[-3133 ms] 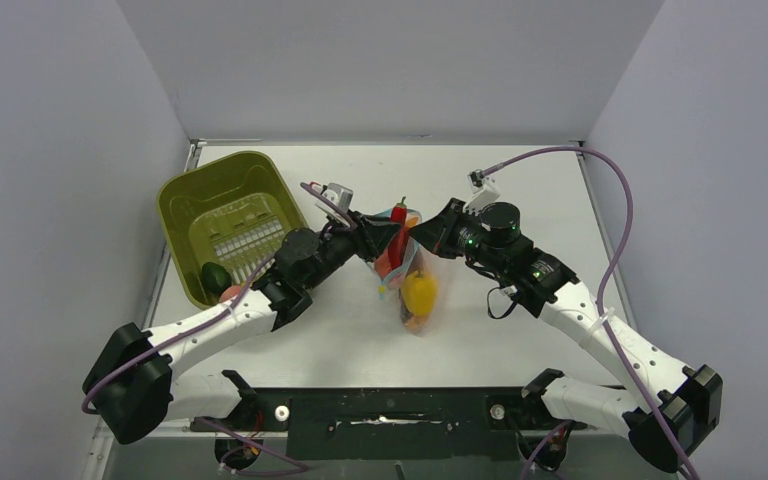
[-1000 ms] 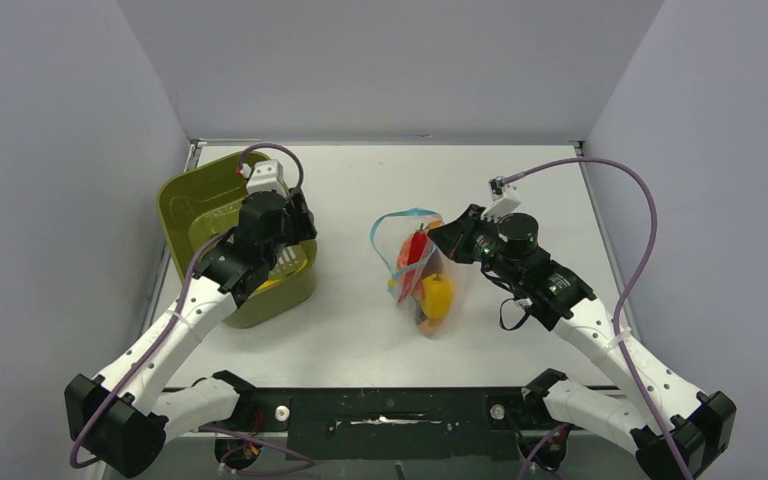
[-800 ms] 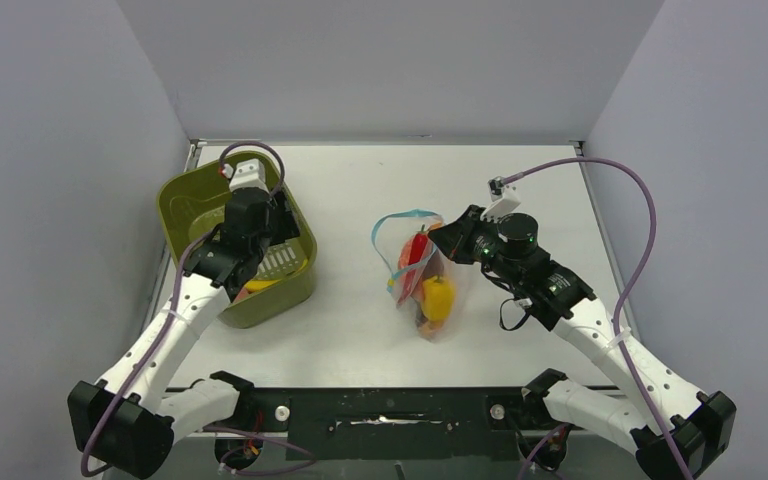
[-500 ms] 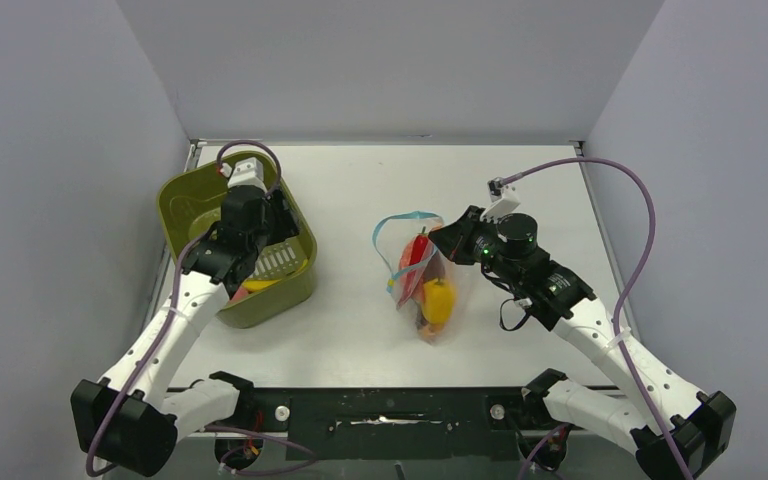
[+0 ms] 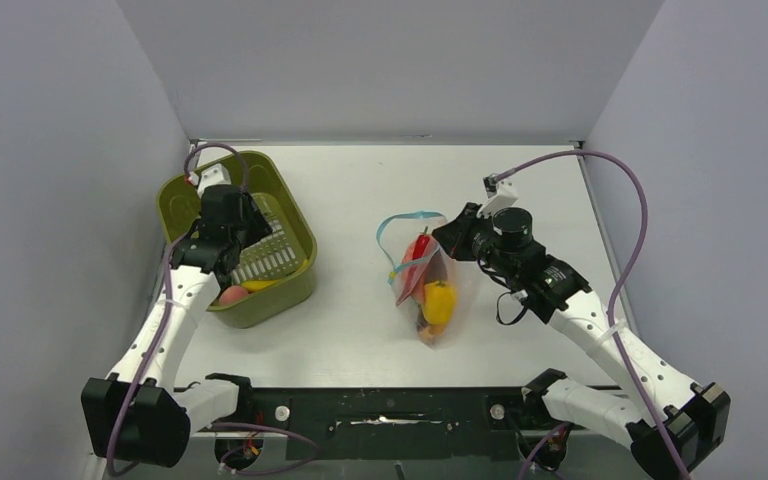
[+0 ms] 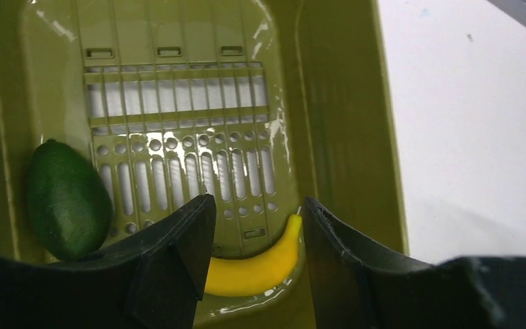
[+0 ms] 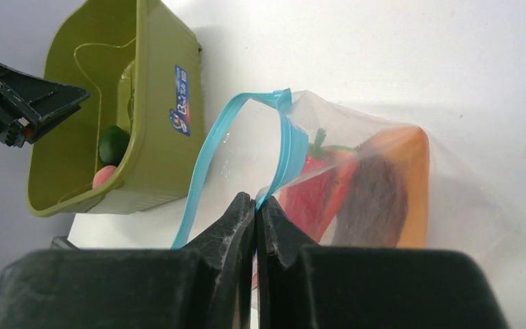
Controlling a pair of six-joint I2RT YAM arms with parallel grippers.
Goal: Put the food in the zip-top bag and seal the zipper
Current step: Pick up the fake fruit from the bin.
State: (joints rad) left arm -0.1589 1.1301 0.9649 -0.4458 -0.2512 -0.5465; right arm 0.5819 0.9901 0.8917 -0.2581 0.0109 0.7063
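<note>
The clear zip-top bag [image 5: 436,300] lies mid-table holding food: a red pepper [image 5: 419,247], a yellow piece [image 5: 440,298] and orange pieces. Its light-blue zipper [image 5: 396,219] gapes in a loop. My right gripper [image 5: 447,237] is shut on the zipper edge [image 7: 289,140] at the bag's mouth, fingertips [image 7: 255,204] pinched together. My left gripper [image 6: 257,229] hangs open inside the olive-green bin [image 5: 295,225], empty and well above a yellow banana [image 6: 253,269]. A dark green fruit [image 6: 67,200] lies to its left. A peach piece [image 5: 232,295] sits at the bin's near end.
The bin [image 6: 346,103] has a slotted floor and tall walls close round my left fingers. Bare white table [image 5: 360,180] lies between bin and bag. Grey walls enclose the table on three sides.
My left arm left the bag, swung over to the bin and came down inside it, its jaws widening. My right gripper kept its pinch on the bag's mouth.
</note>
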